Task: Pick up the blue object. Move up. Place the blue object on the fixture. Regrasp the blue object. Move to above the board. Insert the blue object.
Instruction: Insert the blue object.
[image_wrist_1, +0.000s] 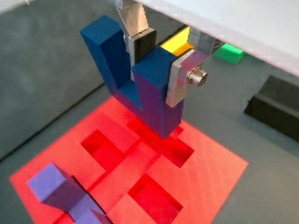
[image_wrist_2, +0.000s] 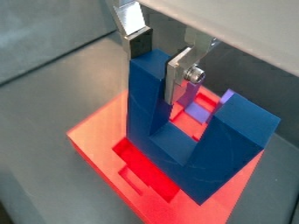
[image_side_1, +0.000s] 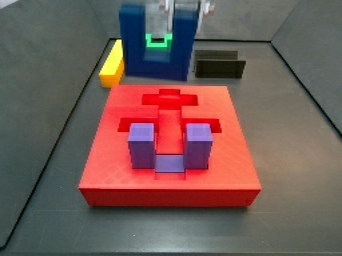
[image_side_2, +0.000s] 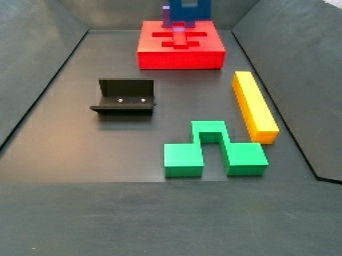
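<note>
My gripper (image_wrist_1: 160, 59) is shut on one prong of the blue object (image_wrist_1: 117, 66), a dark-blue U-shaped block that hangs with its prongs up and its base down. Both wrist views show silver fingers (image_wrist_2: 179, 77) clamping that prong, with the gripper (image_wrist_2: 158, 59) over the red board (image_wrist_2: 100, 136). Open recessed slots (image_wrist_1: 158, 197) lie in the board (image_wrist_1: 222, 175) below the block. In a side view the blue object (image_side_1: 138, 50) hangs over the far end of the board (image_side_1: 120, 175), under the gripper (image_side_1: 182, 18). The black fixture (image_side_2: 124, 97) stands empty, apart from the board (image_side_2: 181, 55).
A purple U-shaped block (image_side_1: 167, 148) sits in a slot on the board's near half. A yellow bar (image_side_2: 254, 103) and a green notched block (image_side_2: 210, 148) lie on the floor beside the fixture. Dark walls enclose the floor.
</note>
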